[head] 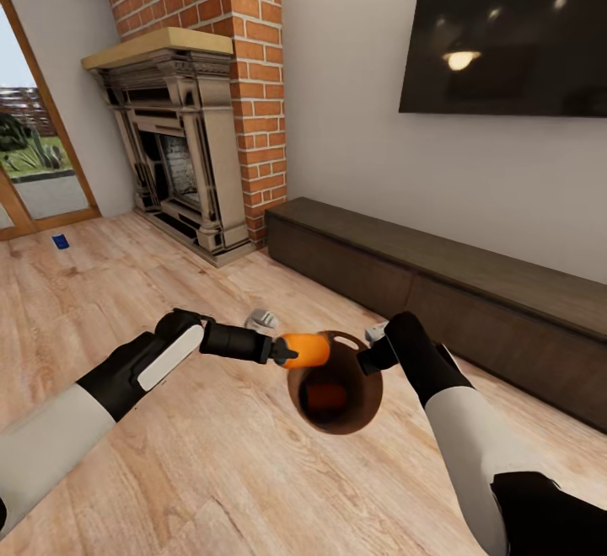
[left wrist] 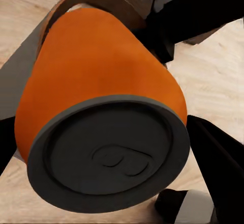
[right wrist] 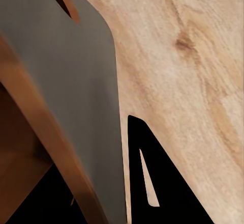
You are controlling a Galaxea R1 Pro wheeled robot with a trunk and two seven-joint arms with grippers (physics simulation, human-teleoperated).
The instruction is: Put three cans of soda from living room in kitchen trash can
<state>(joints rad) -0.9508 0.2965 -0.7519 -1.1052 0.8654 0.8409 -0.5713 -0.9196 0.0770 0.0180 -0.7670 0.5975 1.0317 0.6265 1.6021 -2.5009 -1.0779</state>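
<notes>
Centre frame: left gripper (head: pixel 282 352) is pinching an orange can (head: pixel 305 350) over the bin (head: pixel 335 392); right gripper (head: pixel 371 358) is clamping the bin's rim.

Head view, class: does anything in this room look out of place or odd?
Yes. The trash can is off the floor, held in mid-air by the right gripper at its rim, with an orange soda can in the left gripper lying sideways over its mouth. A small blue object lies loose on the wood floor near the glass door.
</notes>
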